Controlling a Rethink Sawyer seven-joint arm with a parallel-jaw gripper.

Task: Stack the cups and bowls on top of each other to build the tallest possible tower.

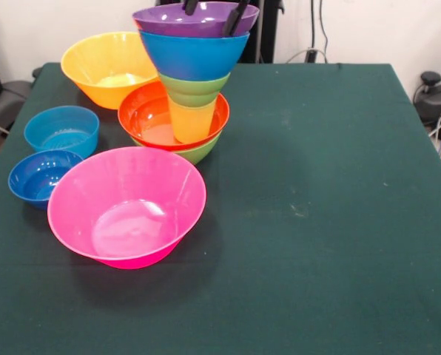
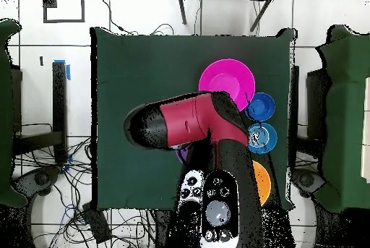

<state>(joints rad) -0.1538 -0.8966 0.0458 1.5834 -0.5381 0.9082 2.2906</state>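
Note:
The tower stands at the table's far middle in the front view: a medium green bowl (image 1: 200, 152), a red-orange bowl (image 1: 148, 116), the yellow cup (image 1: 192, 123), a small green bowl (image 1: 194, 89), a blue bowl (image 1: 193, 56) and a shallow purple bowl (image 1: 194, 19) on top. My gripper (image 1: 214, 12) comes down from the top edge. Its two dark fingers (image 1: 234, 19) are spread apart, one tip inside the purple bowl, the other outside its near wall. In the overhead view the red arm (image 2: 188, 121) hides the tower and the gripper.
A large pink bowl (image 1: 126, 205) (image 2: 227, 79) sits near the front left. A dark blue bowl (image 1: 40, 176) (image 2: 261, 105), a light-blue bowl (image 1: 61, 130) (image 2: 262, 137) and a large orange bowl (image 1: 106, 68) (image 2: 263, 181) stand along the left. The green table (image 1: 324, 192) extends right.

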